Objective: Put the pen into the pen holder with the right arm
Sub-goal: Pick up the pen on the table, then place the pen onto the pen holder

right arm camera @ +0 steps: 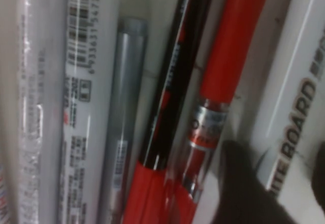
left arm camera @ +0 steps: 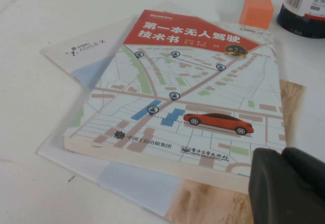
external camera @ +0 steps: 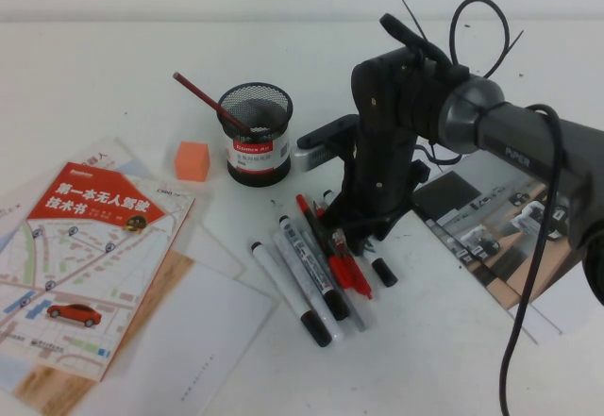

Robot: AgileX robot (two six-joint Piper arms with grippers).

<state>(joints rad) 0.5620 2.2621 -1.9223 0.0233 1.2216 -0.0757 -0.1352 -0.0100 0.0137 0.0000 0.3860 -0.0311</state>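
Observation:
My right gripper is down on a row of pens lying in the middle of the table. In the right wrist view it is open, with one dark finger on each side of the pen, a white marker with dark print. In the high view only the pen's black end shows past the gripper. The black mesh pen holder stands to the back left with a red pencil in it. My left gripper is shut and empty above a book, and the holder's base shows beyond it.
Other white markers and red pens lie tight beside the pen. An orange cube sits left of the holder. A map-covered book on loose papers lies at the left. A magazine lies at the right.

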